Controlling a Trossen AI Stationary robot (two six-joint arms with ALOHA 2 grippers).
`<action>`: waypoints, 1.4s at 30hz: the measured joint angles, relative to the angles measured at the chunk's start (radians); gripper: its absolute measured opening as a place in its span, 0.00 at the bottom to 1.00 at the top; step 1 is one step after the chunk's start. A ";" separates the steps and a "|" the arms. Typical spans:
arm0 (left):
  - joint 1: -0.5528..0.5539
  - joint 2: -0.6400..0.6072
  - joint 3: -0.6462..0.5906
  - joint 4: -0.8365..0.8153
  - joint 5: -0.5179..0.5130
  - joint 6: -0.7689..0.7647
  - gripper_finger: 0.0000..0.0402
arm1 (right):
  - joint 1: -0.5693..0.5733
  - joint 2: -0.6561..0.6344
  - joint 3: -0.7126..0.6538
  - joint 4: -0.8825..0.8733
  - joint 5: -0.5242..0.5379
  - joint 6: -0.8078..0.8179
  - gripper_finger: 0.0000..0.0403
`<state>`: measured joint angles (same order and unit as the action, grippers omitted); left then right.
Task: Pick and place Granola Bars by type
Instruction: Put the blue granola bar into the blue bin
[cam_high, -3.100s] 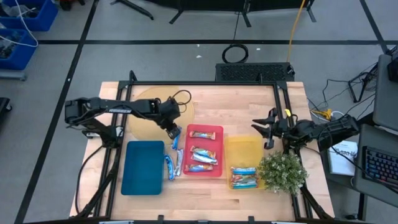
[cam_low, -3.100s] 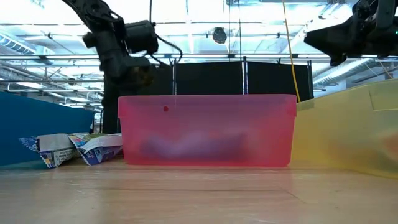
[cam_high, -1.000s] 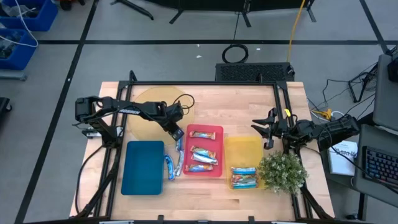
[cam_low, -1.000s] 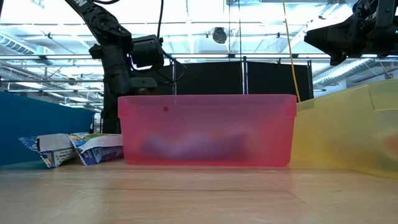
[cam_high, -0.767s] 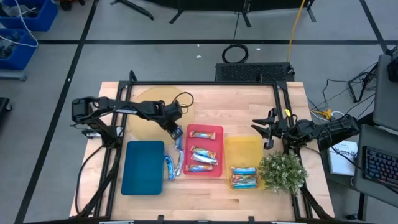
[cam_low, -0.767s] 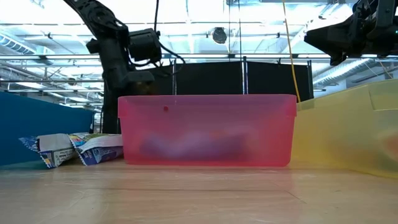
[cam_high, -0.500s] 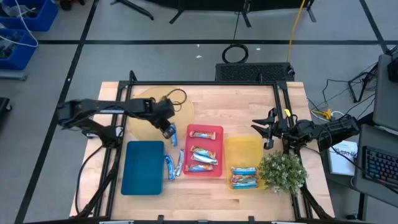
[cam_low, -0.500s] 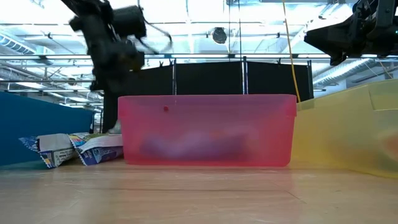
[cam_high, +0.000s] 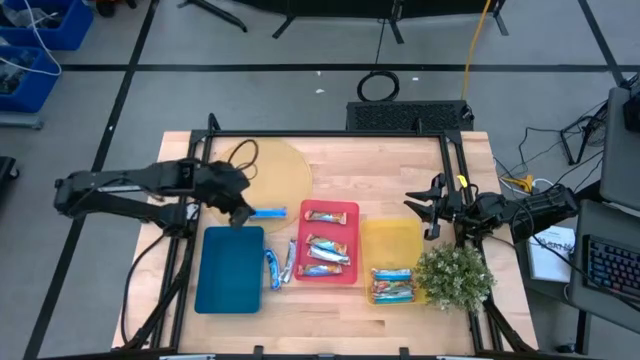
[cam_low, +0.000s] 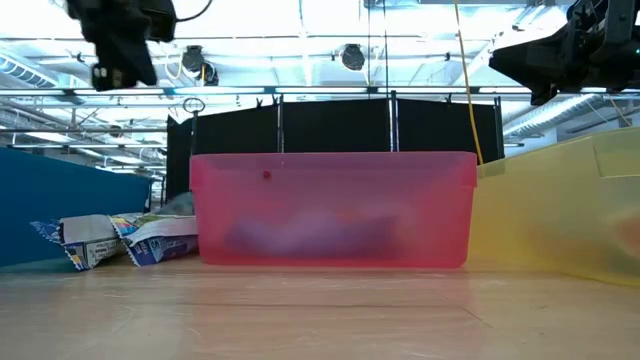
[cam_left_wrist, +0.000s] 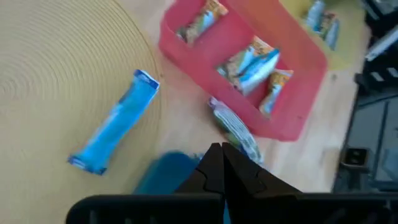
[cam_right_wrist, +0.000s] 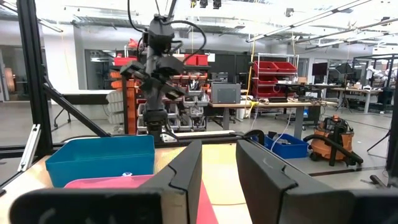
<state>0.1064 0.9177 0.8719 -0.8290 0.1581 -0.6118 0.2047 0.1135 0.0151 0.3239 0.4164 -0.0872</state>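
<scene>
A light blue granola bar (cam_high: 266, 212) (cam_left_wrist: 115, 121) lies flat on the near-right edge of the round straw mat (cam_high: 270, 170), with nothing touching it. My left gripper (cam_high: 240, 215) (cam_left_wrist: 221, 163) hangs shut and empty above the table, to the left of that bar. Two more bars (cam_high: 280, 266) lie on the wood between the blue tray (cam_high: 230, 268) and the red tray (cam_high: 345, 212). Four bars rest in the red tray, and others (cam_high: 392, 285) lie at the near end of the yellow tray (cam_high: 390, 235). My right gripper (cam_high: 430, 210) (cam_right_wrist: 219, 165) waits open at the table's right side.
A bushy green plant (cam_high: 455, 275) stands at the near right corner beside the yellow tray. Black frame rails (cam_high: 330, 135) run along the table's far, left and right edges. Bare wood shows beyond the red and yellow trays (cam_high: 390, 170).
My left gripper has risen and drawn back toward the table's left edge, closing fully. The light blue bar that lay beside the red tray's left wall has shifted left and turned crosswise, and now rests on the mat's edge.
</scene>
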 joint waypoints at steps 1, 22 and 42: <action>-0.013 -0.017 0.000 -0.014 -0.005 -0.014 0.00 | 0.000 0.000 0.000 0.000 0.000 0.000 0.23; -0.008 0.468 0.000 -0.038 -0.213 0.567 0.45 | 0.000 0.000 0.000 0.000 0.000 0.000 0.23; 0.103 0.720 0.000 0.080 -0.184 0.764 0.39 | 0.000 0.000 0.000 0.000 0.000 0.000 0.23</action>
<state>0.2090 1.6375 0.8722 -0.7489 -0.0262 0.1519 0.2044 0.1135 0.0151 0.3241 0.4164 -0.0872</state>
